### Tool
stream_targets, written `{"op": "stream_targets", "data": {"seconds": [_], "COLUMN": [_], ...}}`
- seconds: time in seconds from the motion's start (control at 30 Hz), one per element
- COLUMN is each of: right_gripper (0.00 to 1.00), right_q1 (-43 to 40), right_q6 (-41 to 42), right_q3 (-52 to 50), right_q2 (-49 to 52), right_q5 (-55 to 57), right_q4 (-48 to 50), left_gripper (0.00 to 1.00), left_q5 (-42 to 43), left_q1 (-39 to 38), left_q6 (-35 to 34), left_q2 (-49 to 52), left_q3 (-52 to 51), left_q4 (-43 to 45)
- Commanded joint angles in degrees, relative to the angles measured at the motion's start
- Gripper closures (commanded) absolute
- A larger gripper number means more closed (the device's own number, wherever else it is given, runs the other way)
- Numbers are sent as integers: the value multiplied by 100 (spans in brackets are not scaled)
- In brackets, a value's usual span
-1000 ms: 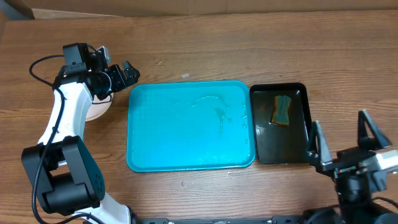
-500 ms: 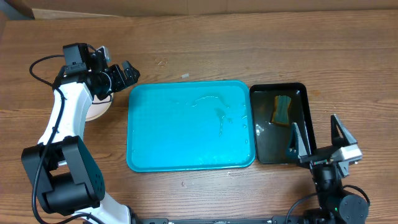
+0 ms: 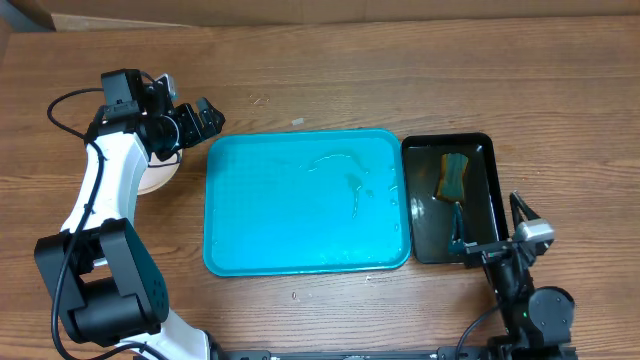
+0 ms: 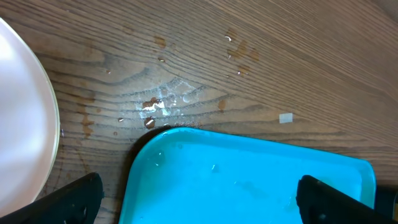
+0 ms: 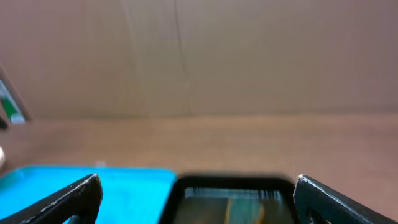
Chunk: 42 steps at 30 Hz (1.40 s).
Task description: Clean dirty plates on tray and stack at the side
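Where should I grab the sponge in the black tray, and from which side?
Probably pinch the sponge across its long sides, coming straight down: it lies flat inside the black tray, whose raised rim blocks a sideways approach.

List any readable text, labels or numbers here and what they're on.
None readable. The turquoise rectangular plastic tray, narrow black plastic tray, yellow-green sponge and round white plate show no markings.
The green-and-white object at the right wrist view's left edge is too blurred to read.
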Motion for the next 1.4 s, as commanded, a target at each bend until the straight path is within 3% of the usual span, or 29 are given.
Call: {"op": "stream_targets", "data": {"seconds": [0.0,0.27,1.37], "right_gripper": [0,0,0], "right_q1": [-20,-22,-20], "right_q6": [-177,-1207,-1172], "right_q3": [-61,-61,-61], "right_q2": [-63,-63,-63], "right_q5": [39,37,37], "right_q4": [-192,-186,-186], "left_gripper": [0,0,0], "left_q5": [-17,-17,-17], "left_q1": [-9,-9,-9], "left_q6": [90,90,90], "left_q2": [55,55,55], "left_q3": [-31,-31,-31], "left_q4": [15,15,15]}}
